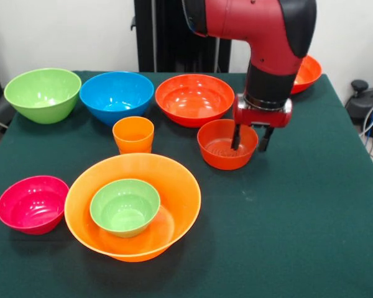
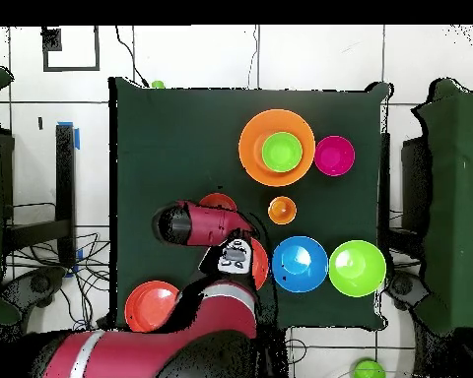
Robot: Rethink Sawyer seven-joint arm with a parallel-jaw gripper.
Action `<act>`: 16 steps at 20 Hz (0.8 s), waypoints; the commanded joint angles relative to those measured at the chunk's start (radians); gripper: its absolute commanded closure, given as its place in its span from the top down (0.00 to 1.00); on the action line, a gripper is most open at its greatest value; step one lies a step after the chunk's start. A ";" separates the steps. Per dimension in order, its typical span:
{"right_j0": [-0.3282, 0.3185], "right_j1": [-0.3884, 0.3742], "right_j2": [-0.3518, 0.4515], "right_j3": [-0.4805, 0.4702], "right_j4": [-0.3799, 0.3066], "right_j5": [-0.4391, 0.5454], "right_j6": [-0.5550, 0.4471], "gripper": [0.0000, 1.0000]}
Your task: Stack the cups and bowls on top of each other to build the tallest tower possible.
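Jaws parted, the red and black arm's gripper (image 1: 249, 139) straddles the right-hand wall of a small glossy red-orange plastic bowl (image 1: 224, 148), one finger inside and one outside. Left of it stands an orange tapered plastic cup (image 1: 133, 134). Nearer the camera, the largest orange bowl (image 1: 172, 186) holds a small green bowl (image 1: 124, 206), with a pink bowl (image 1: 32, 203) just to its left.
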 commanded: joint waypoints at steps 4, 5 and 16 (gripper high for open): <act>0.036 0.211 -0.059 -0.202 0.019 -0.003 0.156 1.00; 0.033 0.217 -0.056 -0.206 0.022 -0.008 0.159 1.00; 0.004 0.170 -0.025 -0.193 0.005 0.018 0.134 0.00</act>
